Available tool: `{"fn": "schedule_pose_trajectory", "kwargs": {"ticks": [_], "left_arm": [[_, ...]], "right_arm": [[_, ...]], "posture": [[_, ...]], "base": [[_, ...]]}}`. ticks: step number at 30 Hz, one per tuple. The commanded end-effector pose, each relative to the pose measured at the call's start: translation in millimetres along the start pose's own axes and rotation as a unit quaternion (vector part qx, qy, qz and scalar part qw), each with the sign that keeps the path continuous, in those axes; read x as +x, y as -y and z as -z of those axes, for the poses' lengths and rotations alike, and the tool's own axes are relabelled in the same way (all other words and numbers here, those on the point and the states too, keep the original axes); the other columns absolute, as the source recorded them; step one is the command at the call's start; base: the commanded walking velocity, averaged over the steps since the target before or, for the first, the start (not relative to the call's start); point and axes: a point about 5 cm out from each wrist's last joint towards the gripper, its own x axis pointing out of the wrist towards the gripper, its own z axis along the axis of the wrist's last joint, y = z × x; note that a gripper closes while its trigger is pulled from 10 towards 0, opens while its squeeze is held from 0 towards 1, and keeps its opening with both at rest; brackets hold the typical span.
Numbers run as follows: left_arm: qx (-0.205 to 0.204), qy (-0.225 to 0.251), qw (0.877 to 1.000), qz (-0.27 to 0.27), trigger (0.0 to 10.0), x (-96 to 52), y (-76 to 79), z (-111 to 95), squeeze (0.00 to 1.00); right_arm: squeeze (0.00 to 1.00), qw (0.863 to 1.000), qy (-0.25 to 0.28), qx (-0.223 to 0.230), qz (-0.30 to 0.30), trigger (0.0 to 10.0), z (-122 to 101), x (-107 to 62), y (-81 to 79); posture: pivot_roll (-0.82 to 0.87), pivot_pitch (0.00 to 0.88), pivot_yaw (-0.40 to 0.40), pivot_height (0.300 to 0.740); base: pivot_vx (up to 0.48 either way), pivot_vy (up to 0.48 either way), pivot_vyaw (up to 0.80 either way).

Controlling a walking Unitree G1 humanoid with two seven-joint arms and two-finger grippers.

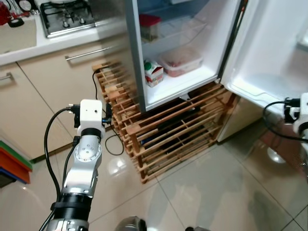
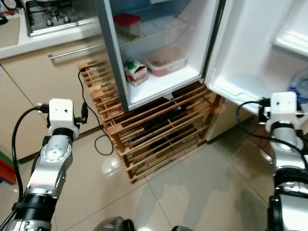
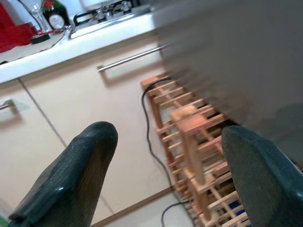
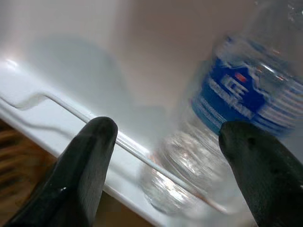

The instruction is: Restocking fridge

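The fridge [image 1: 183, 82] stands open, its door [image 1: 269, 48] swung out to the right. On its bottom shelf sit a milk carton [image 1: 153, 72] and a clear tub of food [image 1: 181, 60]; a red-lidded tub [image 1: 149, 25] is one shelf up. My right gripper [image 4: 165, 127] is open at the door's lower shelf, close to a clear water bottle [image 4: 227, 123] with a blue label that stands behind the shelf's rail [image 4: 71, 111]. The bottle is beyond the fingers, not between them. My left gripper [image 3: 168, 135] is open and empty, pointing at the cabinet left of the fridge.
A wooden slatted rack [image 1: 163, 130] sits under the fridge, with a black cable [image 1: 113, 144] trailing over the tiled floor beside it. Left of it are cream cabinets with a bar handle [image 1: 89, 53] and a gas hob [image 1: 67, 17]. Coloured flat items [image 1: 12, 163] lie at far left.
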Motion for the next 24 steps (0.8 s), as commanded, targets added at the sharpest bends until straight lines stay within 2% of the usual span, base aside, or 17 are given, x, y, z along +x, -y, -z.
{"fn": "schedule_pose_trajectory", "kwargs": {"ticks": [1, 3, 4, 6, 7, 9, 10, 11, 12, 13, 14, 15, 16, 18, 21, 22, 24], "left_arm": [[0.008, -0.002, 1.0, 0.005, 10.0, -0.1, -1.3, -0.8, 0.0], [0.009, -0.001, 1.0, 0.009, 10.0, 1.8, 0.8, -3.3, 0.0], [0.009, -0.001, 1.0, 0.009, 10.0, 1.8, 0.8, -3.3, 0.0], [0.007, 0.005, 1.0, 0.012, 10.0, 4.9, 3.8, -7.3, 0.0], [0.007, 0.005, 1.0, 0.012, 10.0, 4.9, 3.8, -7.3, 0.0], [0.004, 0.006, 1.0, 0.012, 10.0, 6.8, 6.0, -9.1, 0.0], [0.003, 0.006, 1.0, 0.012, 10.0, 7.4, 6.8, -9.3, 0.0], [0.002, 0.006, 1.0, 0.012, 10.0, 8.0, 8.0, -9.5, 0.0], [0.002, 0.006, 1.0, 0.012, 10.0, 8.0, 8.0, -9.5, 0.0], [0.001, 0.007, 1.0, 0.012, 10.0, 8.4, 8.8, -9.6, 0.0], [0.001, 0.007, 1.0, 0.012, 10.0, 8.4, 8.8, -9.6, 0.0], [-0.003, 0.007, 1.0, 0.01, 10.0, 8.8, 9.4, -8.9, 0.0], [-0.003, 0.007, 1.0, 0.01, 10.0, 8.8, 9.4, -8.9, 0.0], [-0.005, 0.006, 1.0, 0.011, 10.0, 9.3, 10.4, -8.1, 0.0], [-0.004, 0.008, 1.0, 0.016, 10.0, 9.3, 12.0, -7.7, 0.0], [-0.002, 0.011, 1.0, 0.02, 10.0, 9.1, 13.0, -7.5, 0.0], [-0.002, 0.011, 1.0, 0.02, 10.0, 9.1, 13.0, -7.5, 0.0]], "right_arm": [[0.0, 0.999, 0.002, -0.017, 0.031, 10.0, -1.0, 1.1, 10.9], [0.0, 0.995, 0.02, -0.043, 0.085, 10.0, -7.7, 2.7, 27.0], [0.0, 0.995, 0.02, -0.043, 0.085, 10.0, -7.7, 2.7, 27.0], [0.0, 0.984, 0.09, -0.051, 0.146, 10.0, -27.9, 2.7, 31.2], [0.0, 0.984, 0.09, -0.051, 0.146, 10.0, -27.9, 2.7, 31.2], [0.0, 0.977, 0.138, -0.039, 0.158, 10.0, -41.0, 1.3, 23.7], [0.0, 0.978, 0.148, -0.016, 0.145, 10.0, -43.7, 0.4, 15.8], [0.0, 0.983, 0.148, 0.023, 0.102, 10.0, -43.5, -1.3, -2.2], [0.0, 0.983, 0.148, 0.023, 0.102, 10.0, -43.5, -1.3, -2.2], [0.0, 0.985, 0.144, 0.058, 0.071, 10.0, -41.1, -4.9, -18.3], [0.0, 0.985, 0.144, 0.058, 0.071, 10.0, -41.1, -4.9, -18.3], [0.0, 0.988, 0.074, 0.137, 0.022, 10.0, -16.8, -16.2, -50.0], [0.0, 0.988, 0.074, 0.137, 0.022, 10.0, -16.8, -16.2, -50.0], [0.0, 0.982, 0.017, 0.184, 0.039, 10.0, 3.8, -24.1, -57.7], [0.0, 0.974, -0.031, 0.215, 0.07, 10.0, 20.2, -30.5, -59.6], [0.0, 0.975, -0.033, 0.214, 0.058, 10.0, 22.8, -38.0, -71.7], [0.0, 0.975, -0.033, 0.214, 0.058, 10.0, 22.8, -38.0, -71.7]], "posture": [[0.14, 0.115, 0.101, 0.74], [0.14, 0.116, 0.101, 0.74], [0.14, 0.116, 0.101, 0.74], [0.12, 0.11, 0.094, 0.74], [0.12, 0.11, 0.094, 0.74], [0.12, 0.106, 0.086, 0.74], [0.12, 0.104, 0.085, 0.74], [0.12, 0.097, 0.076, 0.74], [0.12, 0.097, 0.076, 0.74], [0.11, 0.094, 0.072, 0.74], [0.11, 0.094, 0.072, 0.74], [0.11, 0.085, 0.065, 0.74], [0.11, 0.085, 0.065, 0.74], [0.1, 0.077, 0.063, 0.74], [0.09, 0.068, 0.064, 0.74], [0.09, 0.064, 0.065, 0.74], [0.09, 0.064, 0.065, 0.74]], "base": [[0.0, 0.0, 0.0], [0.0, 0.0, 0.0], [0.0, 0.0, 0.0], [0.0, 0.0, 0.0], [0.0, 0.0, 0.0], [0.0, 0.0, 0.0], [0.0, 0.0, 0.0], [0.0, 0.0, 0.0], [0.0, 0.0, 0.0], [0.0, 0.0, 0.0], [0.0, 0.0, 0.0], [0.0, 0.0, 0.0], [0.0, 0.0, 0.0], [0.0, 0.0, 0.0], [0.0, 0.0, 0.0], [0.0, 0.0, 0.0], [0.0, 0.0, 0.0]]}}
